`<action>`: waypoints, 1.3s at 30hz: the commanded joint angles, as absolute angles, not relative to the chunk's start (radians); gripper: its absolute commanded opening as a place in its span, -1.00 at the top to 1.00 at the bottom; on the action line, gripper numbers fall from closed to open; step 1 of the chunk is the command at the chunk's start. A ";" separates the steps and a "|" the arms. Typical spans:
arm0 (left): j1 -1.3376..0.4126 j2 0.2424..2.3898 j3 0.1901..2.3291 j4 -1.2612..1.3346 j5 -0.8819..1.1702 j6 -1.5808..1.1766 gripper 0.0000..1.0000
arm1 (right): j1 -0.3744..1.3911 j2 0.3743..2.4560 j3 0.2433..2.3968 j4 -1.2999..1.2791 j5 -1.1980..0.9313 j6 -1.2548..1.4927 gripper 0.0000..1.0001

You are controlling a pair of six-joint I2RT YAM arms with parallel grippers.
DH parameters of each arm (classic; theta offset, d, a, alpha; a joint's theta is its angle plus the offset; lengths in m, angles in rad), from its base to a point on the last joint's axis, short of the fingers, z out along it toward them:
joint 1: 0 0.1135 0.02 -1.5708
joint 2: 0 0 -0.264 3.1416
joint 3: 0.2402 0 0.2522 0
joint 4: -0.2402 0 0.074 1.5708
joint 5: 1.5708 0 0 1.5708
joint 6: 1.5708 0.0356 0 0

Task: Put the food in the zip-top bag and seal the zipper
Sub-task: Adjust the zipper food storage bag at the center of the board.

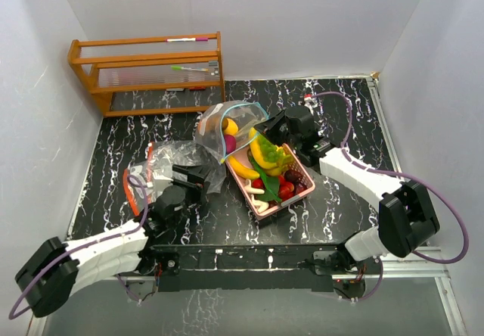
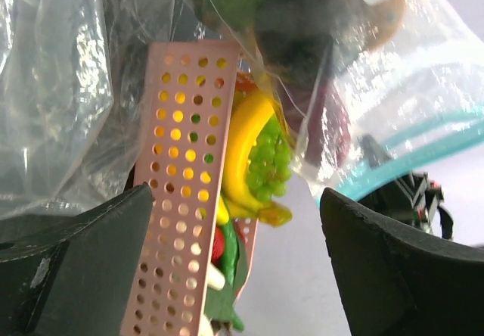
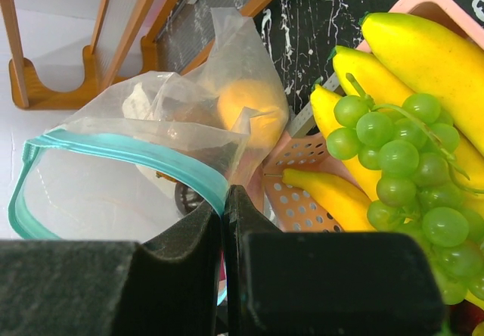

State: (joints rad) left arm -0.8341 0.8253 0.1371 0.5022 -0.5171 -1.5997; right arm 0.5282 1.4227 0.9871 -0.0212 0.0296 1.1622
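The right fingers (image 3: 181,238) pinch the zip-top bag (image 3: 98,192); the left fingers (image 2: 83,238) are apart. A hard tug could spill the food (image 3: 253,109) inside.

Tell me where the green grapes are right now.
In the top view the grapes lie on the bananas in the pink tray, right of centre, just beside the right pincer pinching the bag.

Black white-veined marble-pattern table (image 1: 348,116). Pink perforated tray (image 1: 271,209) is set at centre. Zip-top bag (image 1: 215,128) is rested touching the tray's far-left corner. Crumpled clear plastic (image 1: 170,158) is piled just left of the tray. Wooden rack (image 1: 147,75) is stood well beyond the tray, far-left.
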 commanded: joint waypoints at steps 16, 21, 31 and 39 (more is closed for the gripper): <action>-0.693 1.086 0.383 0.764 -0.434 -1.635 -0.70 | 0.523 1.355 1.003 0.042 0.031 1.181 0.85; -0.666 1.090 0.387 0.766 -0.437 -1.651 -0.62 | 0.522 1.356 1.001 0.048 0.024 1.190 0.85; -0.655 1.204 0.371 0.853 -0.387 -1.733 -0.55 | 0.523 1.348 1.000 0.045 0.025 1.189 0.85; -0.630 1.211 0.384 0.865 -0.380 -1.756 -0.49 | 0.523 1.351 1.005 0.048 0.024 1.184 0.85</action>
